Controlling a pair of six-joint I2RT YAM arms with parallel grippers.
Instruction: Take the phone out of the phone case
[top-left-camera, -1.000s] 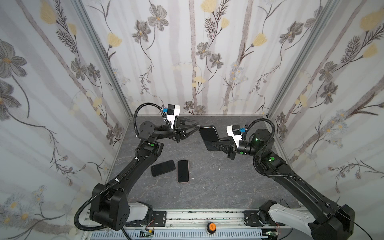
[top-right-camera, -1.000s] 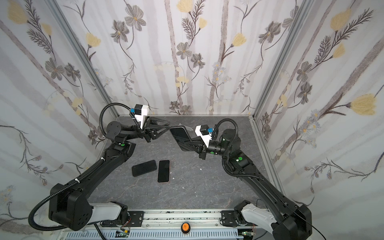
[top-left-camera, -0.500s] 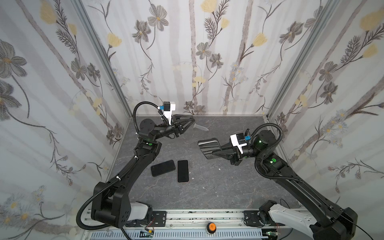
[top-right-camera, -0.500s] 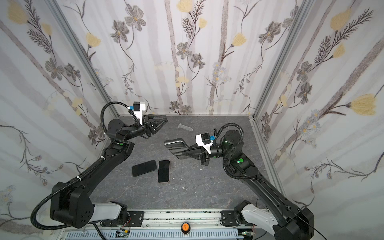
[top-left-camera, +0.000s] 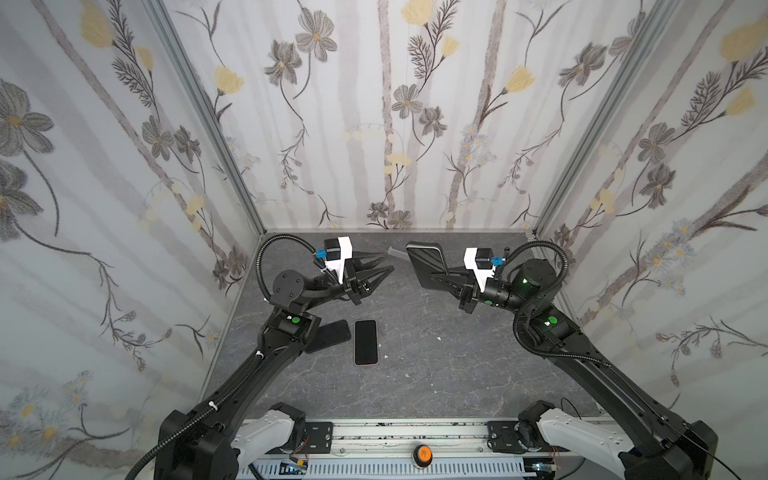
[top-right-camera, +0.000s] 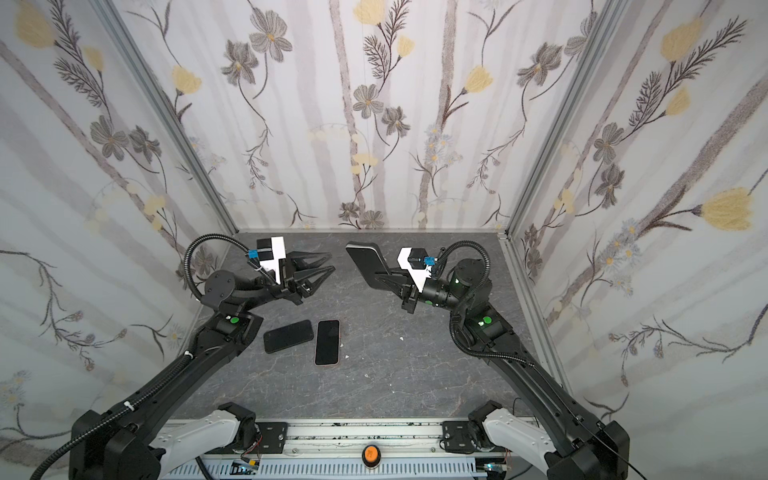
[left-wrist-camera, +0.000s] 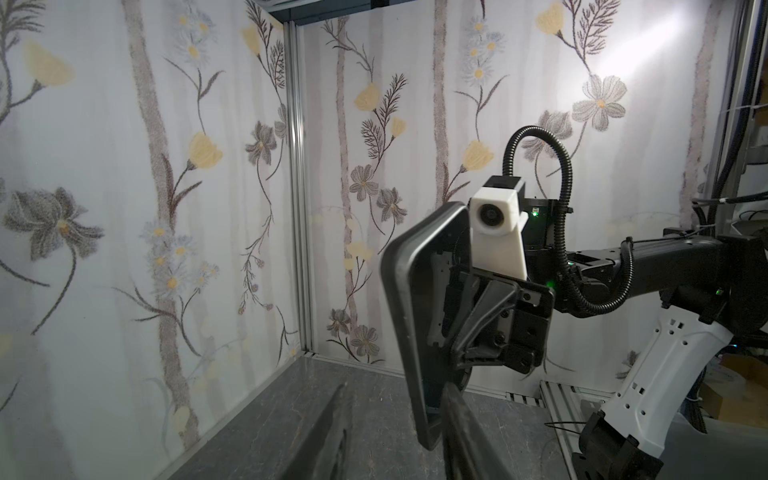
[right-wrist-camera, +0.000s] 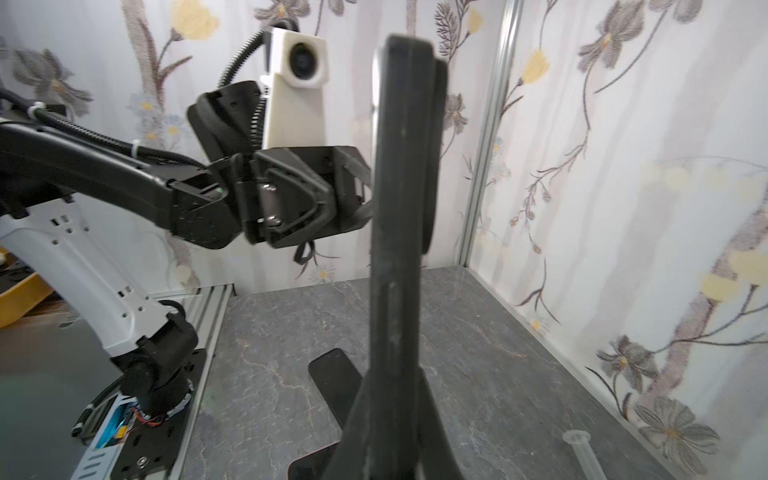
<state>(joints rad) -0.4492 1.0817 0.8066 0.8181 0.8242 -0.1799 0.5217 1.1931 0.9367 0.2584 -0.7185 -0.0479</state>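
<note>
My right gripper is shut on the lower part of a phone in a dark phone case, holding it on edge in the air at the back of the table. In the right wrist view the cased phone rises edge-on from my right gripper. My left gripper is open and points at the phone from the left, a short gap away, with nothing between its fingers. In the left wrist view the phone stands just past the left gripper.
Two other phones lie flat on the dark marbled table: a black one partly under the left arm and one with a pinkish rim beside it. A clear plastic tube lies by the back wall.
The left gripper drew back off the phone. The right gripper dipped and laid the phone flat, then raised it back on edge, a little further right.
</note>
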